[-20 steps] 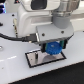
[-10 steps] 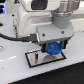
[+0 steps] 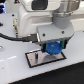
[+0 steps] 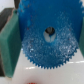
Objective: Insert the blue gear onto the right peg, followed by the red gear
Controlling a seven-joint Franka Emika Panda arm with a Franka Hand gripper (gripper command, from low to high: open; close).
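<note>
Both views are bright, evenly lit and low in resolution. In the exterior view the white surface (image 3: pixel 12 70) is nearly blown out, edges are soft, and a faint shadow lies under the arm. The wrist view is blurred throughout: the blue gear (image 4: pixel 47 37) fills it, its teeth smeared and grainy, sharpest toward 6 o'clock.

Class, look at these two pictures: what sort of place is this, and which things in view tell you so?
Probably a robotics lab bench: a robot gripper holds a blue gear above a grey black-edged plate on a plain white table.
</note>
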